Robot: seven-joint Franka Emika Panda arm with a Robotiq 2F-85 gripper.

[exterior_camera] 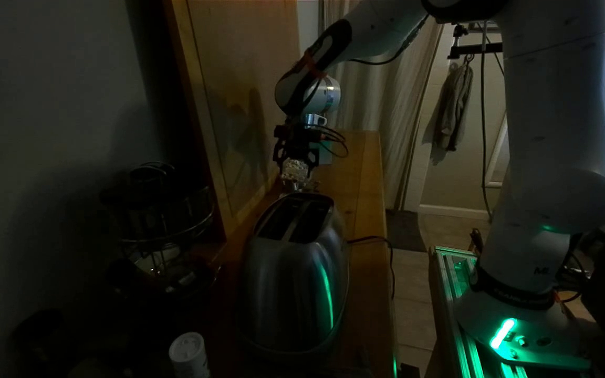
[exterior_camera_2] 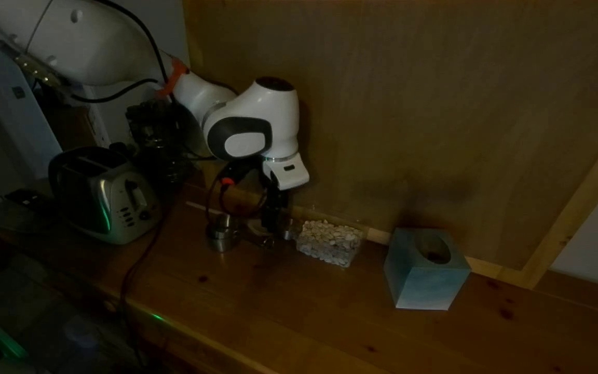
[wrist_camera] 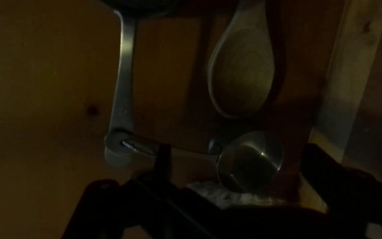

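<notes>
- Fingers (wrist_camera: pixel 325 176): dark, spread wide apart, standing to either side of the small cup's bowl in the wrist view.
- Small cup (wrist_camera: pixel 250 162): metal, its mouth turned to the wrist camera; a gap shows on each side of the bowl. Its handle passes beneath one fingertip in that view; whether they touch cannot be told.
- Link (wrist_camera: pixel 141 148): metal, joining this handle to the long handle (wrist_camera: pixel 124 76).
- Large cup (exterior_camera_2: pixel 222 239): metal, on the worktop (exterior_camera_2: pixel 288 317), at the far end of the long handle.
- Spoon (wrist_camera: pixel 244 69): wooden, just beside the small cup.
- Tub (exterior_camera_2: pixel 325 254): clear, filled with pale flakes, beside the small cup on the side away from the large cup.
- Box (exterior_camera_2: pixel 418 285): blue, oval opening on top, near the tub.
- Arm (exterior_camera_2: pixel 249 137): white, bent downward over the worktop in both exterior views.
- Panel (exterior_camera_2: pixel 408 104): wooden, upright behind the worktop.
- Toaster (exterior_camera: pixel 292 294): metal, two slots on top, a dark cord (exterior_camera: pixel 371 239) beside it.
- Can (exterior_camera: pixel 188 349): white-lidded, near the toaster.
</notes>
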